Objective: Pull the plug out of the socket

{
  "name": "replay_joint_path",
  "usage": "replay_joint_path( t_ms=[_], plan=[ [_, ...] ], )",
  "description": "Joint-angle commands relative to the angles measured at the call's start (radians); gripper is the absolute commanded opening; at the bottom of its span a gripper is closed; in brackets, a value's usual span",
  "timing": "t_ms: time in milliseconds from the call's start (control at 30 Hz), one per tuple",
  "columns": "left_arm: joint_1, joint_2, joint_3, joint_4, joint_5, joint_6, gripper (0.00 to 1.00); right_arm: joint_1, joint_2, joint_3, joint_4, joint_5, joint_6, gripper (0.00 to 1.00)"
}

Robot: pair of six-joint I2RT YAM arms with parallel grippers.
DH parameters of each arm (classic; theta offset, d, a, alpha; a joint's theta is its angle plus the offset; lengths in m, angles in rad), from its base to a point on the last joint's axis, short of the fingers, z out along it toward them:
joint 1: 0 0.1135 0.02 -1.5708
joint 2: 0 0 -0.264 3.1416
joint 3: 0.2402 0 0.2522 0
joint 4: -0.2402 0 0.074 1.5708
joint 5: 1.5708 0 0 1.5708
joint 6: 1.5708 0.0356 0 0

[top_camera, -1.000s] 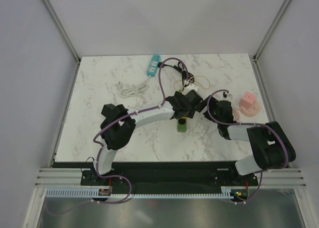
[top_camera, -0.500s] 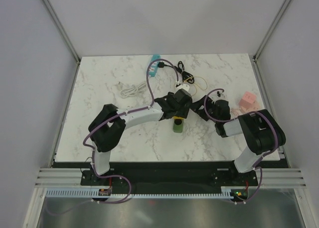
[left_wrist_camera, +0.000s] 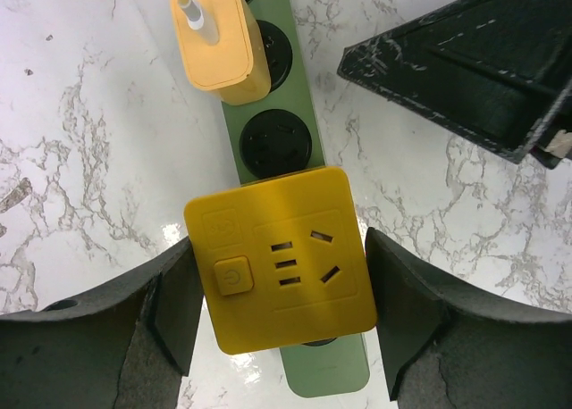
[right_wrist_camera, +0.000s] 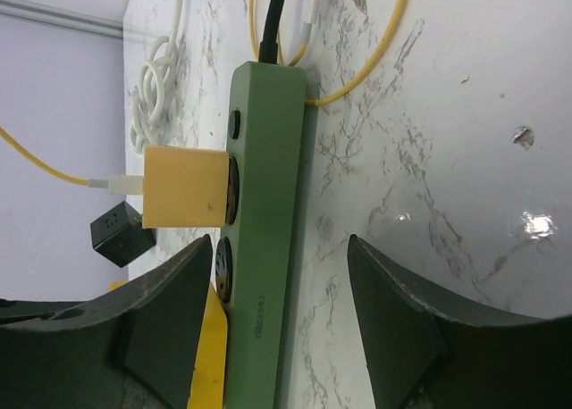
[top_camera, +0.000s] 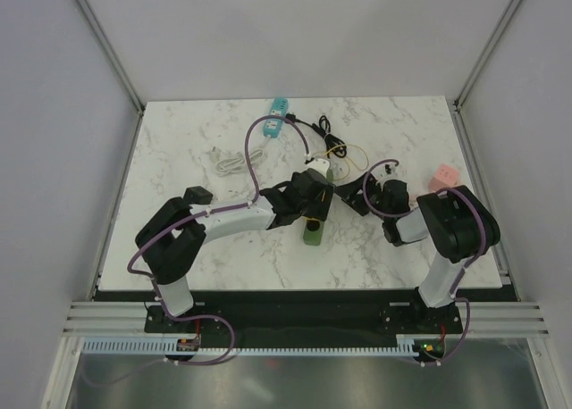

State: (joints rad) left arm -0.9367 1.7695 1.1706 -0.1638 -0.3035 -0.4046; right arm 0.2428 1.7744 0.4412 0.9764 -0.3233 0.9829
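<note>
A green power strip (top_camera: 312, 233) lies mid-table, also in the left wrist view (left_wrist_camera: 268, 114) and the right wrist view (right_wrist_camera: 268, 204). A yellow square adapter plug (left_wrist_camera: 280, 279) sits on its next-to-last socket. An orange charger (left_wrist_camera: 219, 47) sits two sockets further along. My left gripper (left_wrist_camera: 280, 284) is shut on the yellow adapter, one finger on each side; it shows in the top view too (top_camera: 311, 208). My right gripper (right_wrist_camera: 281, 257) is open, low by the table, its fingers either side of the strip's end without touching it. It lies right of the strip (top_camera: 355, 195).
A blue power strip (top_camera: 278, 116) and a coiled white cable (top_camera: 231, 163) lie at the back left. Black and yellow cables (top_camera: 332, 146) trail behind the green strip. A pink cube socket (top_camera: 442, 179) sits at the right. A small black cube (right_wrist_camera: 121, 235) lies left of the strip.
The left arm has drawn nearer and leftward, and the green strip has shifted and tilted with it. The right arm has folded in, its gripper moving toward the strip's end.
</note>
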Motion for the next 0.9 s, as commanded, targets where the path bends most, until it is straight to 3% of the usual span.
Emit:
replay_joint_path(
  t_ms=[0, 467, 633, 733, 867],
  plan=[
    [0.001, -0.074, 0.001, 0.115, 0.033, 0.026, 0.02, 0.015, 0.063, 0.034, 0.117, -0.055, 0.063, 0.68],
    [0.003, -0.114, 0.011, 0.136, 0.073, 0.009, 0.02, 0.044, 0.128, 0.062, 0.165, -0.083, 0.094, 0.69],
    [0.003, -0.116, 0.006, 0.142, 0.093, -0.002, 0.02, 0.055, 0.163, 0.057, 0.261, -0.1, 0.131, 0.67],
    [0.003, -0.107, 0.003, 0.144, 0.102, -0.013, 0.02, 0.056, 0.2, 0.048, 0.346, -0.108, 0.164, 0.54],
    [0.003, -0.111, 0.006, 0.138, 0.107, -0.02, 0.02, 0.056, 0.206, 0.028, 0.39, -0.086, 0.178, 0.28]
  ],
)
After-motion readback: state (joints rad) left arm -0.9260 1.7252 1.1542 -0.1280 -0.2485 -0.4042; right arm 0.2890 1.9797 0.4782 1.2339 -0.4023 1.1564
